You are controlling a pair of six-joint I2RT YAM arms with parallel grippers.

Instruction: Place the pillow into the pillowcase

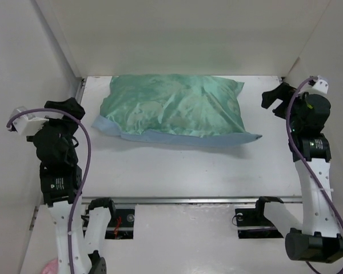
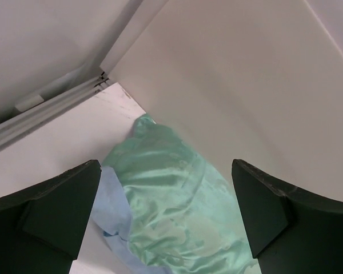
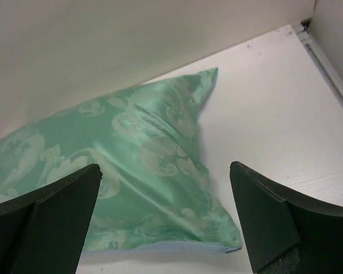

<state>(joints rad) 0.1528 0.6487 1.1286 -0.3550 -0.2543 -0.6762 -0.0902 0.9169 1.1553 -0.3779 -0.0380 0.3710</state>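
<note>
Both grippers stand with their fingers wide apart and hold nothing. The left gripper [image 1: 66, 107] hangs over the left side of the table [image 1: 177, 165], near the left end of the pillowcase [image 1: 171, 105] but not touching it. From its own camera, its two dark fingers [image 2: 57, 211] frame this end of the cloth from above. The right gripper [image 1: 277, 97] hangs at the right side, near the far right corner of the pillowcase and also apart from it. In its own camera the pointed corner of the cloth lies between the two open fingers [image 3: 274, 217], lower down on the table. The pillowcase lies at the far part of the table, with its long side from left to right and its far edge close to the back wall [image 1: 177, 34]. It looks plump and full, and the shiny green face with a pale pattern is on top. A thin light blue strip shows along its near edge and at its left end, where the cloth lies flat on the table. The pillow is hidden in all three views; only the swollen shape of the pillowcase can be seen. A small pink thing [image 1: 50, 265] shows at the bottom left corner of the top view, beside the base of the left arm.
</note>
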